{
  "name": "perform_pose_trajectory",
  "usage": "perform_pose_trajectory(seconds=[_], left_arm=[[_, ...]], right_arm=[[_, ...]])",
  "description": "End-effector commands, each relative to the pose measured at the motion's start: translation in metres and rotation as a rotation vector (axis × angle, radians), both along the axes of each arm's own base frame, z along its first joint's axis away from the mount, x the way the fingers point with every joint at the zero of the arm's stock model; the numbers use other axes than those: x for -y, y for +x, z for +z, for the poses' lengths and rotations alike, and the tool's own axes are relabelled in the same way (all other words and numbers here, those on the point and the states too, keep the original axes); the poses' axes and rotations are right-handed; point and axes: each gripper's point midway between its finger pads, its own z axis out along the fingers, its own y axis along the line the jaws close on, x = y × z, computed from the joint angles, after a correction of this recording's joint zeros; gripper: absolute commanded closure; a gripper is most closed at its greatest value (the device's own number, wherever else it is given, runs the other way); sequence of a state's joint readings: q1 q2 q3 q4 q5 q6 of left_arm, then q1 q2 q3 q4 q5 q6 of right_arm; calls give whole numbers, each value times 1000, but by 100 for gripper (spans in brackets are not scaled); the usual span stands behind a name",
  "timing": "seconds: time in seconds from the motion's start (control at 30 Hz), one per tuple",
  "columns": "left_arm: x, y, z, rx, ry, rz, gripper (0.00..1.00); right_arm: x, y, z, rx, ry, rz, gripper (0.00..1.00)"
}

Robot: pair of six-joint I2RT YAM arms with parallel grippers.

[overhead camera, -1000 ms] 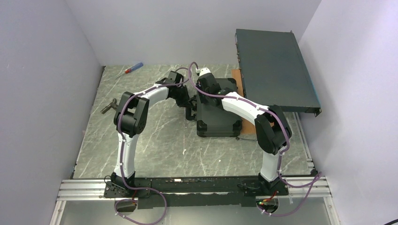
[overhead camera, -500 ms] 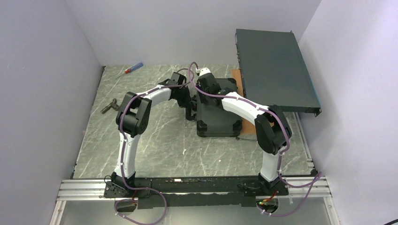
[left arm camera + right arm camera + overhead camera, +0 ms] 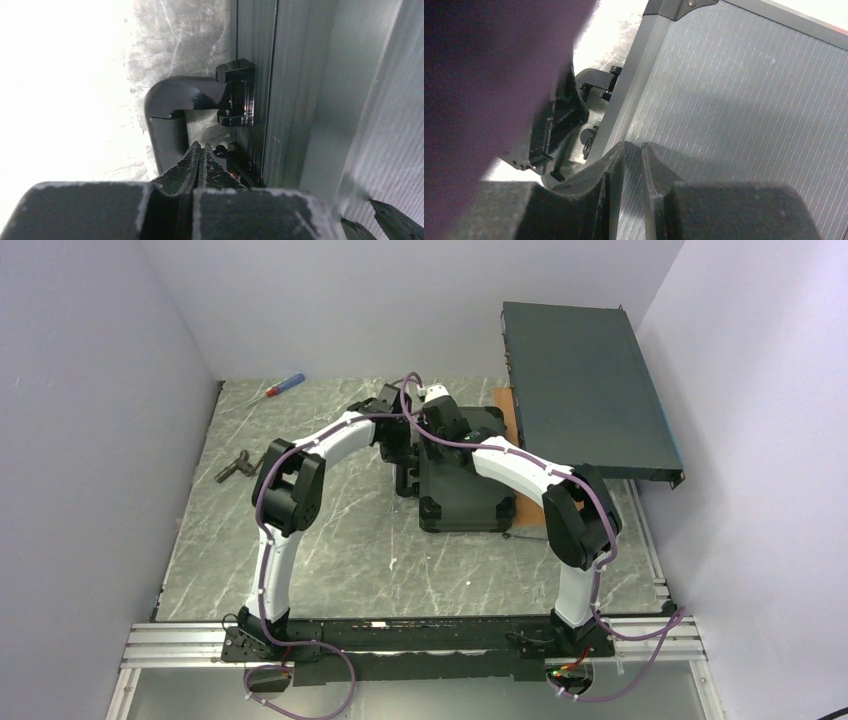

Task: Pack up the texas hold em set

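The case (image 3: 458, 502) lies flat and closed on the bench (image 3: 330, 540), right of centre toward the far edge. The left gripper (image 3: 200, 150) is clenched on nothing. Its tips are just beside the case's left wall, next to the handle (image 3: 172, 100). The right gripper (image 3: 633, 146) sits over the lid near that same edge, jaws slightly apart with nothing between them. Contact with the lid cannot be confirmed, nor whether the latches are fastened.

Probable faults:
- Tips slip off the wall. Cause: closed tips give a narrow contact point.
- Case slides right toward the rack box (image 3: 585, 380). Cause: sideways push with too little hold-down on the lid.
- Tips snag the handle. Cause: angled withdrawal.
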State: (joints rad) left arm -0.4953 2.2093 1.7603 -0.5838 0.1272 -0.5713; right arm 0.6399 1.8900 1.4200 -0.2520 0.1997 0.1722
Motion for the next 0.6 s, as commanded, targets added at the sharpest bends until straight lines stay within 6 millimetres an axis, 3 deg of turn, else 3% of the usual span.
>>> perform_pose_trajectory(seconds=[0.0, 0.13, 0.4, 0.57], left_arm=[[-9, 9, 34, 63, 55, -34, 100], [-9, 5, 41, 69, 43, -38, 100], [1, -26, 40, 12, -48, -88, 100], [3, -32, 42, 19, -59, -96, 100]], right_arm=[[18, -63, -92, -319, -143, 69, 78], [19, -64, -93, -322, -148, 68, 78], [16, -64, -95, -328, -142, 74, 78], [17, -64, -96, -329, -144, 73, 78]])
